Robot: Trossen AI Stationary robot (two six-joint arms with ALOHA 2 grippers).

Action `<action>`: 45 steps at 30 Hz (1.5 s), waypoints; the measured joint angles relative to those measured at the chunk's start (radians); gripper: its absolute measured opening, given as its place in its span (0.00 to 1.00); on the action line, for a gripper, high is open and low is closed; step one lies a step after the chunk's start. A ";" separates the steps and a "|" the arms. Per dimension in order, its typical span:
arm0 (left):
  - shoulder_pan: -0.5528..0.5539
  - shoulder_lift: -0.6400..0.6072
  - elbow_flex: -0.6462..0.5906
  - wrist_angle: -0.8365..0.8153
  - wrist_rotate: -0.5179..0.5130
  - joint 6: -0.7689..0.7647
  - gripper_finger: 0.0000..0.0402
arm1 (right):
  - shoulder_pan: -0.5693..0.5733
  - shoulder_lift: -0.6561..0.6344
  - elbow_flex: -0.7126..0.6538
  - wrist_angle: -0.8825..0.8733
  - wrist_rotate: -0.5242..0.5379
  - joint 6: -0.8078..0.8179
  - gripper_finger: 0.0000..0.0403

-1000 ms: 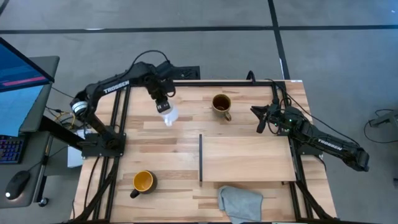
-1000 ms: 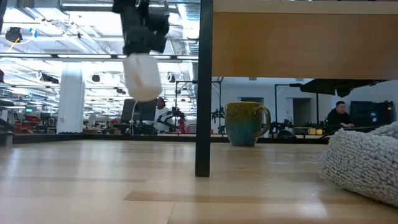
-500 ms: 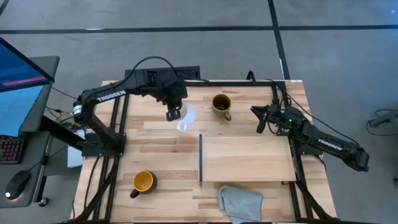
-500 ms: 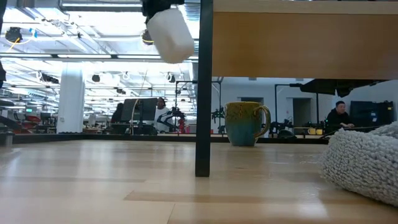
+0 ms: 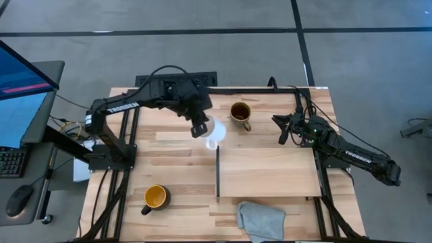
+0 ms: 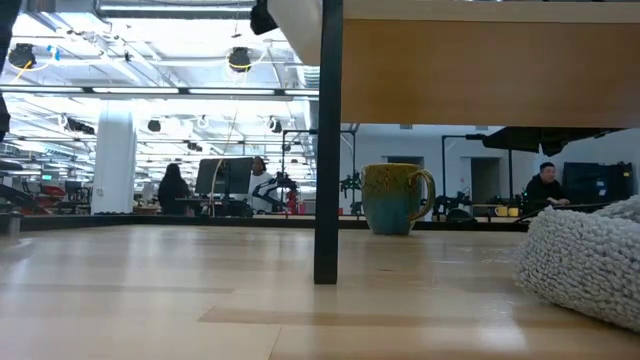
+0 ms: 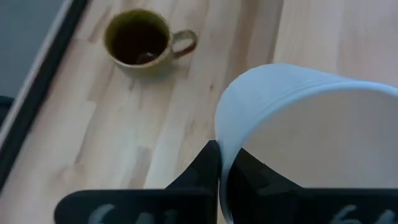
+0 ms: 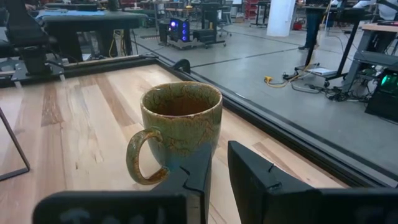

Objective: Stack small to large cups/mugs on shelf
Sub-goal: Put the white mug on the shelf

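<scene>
Three mugs | white mug [image 5: 213, 128] in left claw [image 5: 201, 129] | olive mug [image 5: 239, 113] empty

Shelf [image 5: 270, 172] at the table's [image 5: 175, 162] centre-right — olive mug [image 5: 239, 113] at 12 o'clock, black mug [image 5: 155, 197] at 8, cloth [image 5: 260, 219] at 6.

Glossy mottled olive mug [image 8: 180, 127], pale wood table [image 5: 169, 162] — nubby grey cloth [image 6: 585, 265]
</scene>
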 joint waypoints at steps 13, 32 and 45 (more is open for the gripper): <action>-0.088 0.322 0.446 -0.223 0.003 -0.033 0.00 | 0.000 0.007 0.000 -0.002 0.000 0.000 0.19; -0.224 0.382 0.416 -0.077 0.035 -0.086 0.00 | 0.004 0.019 0.001 -0.005 -0.002 0.001 0.19; -0.246 0.395 0.395 -0.104 -0.043 -0.204 0.00 | 0.004 0.020 0.001 -0.005 -0.001 0.001 0.19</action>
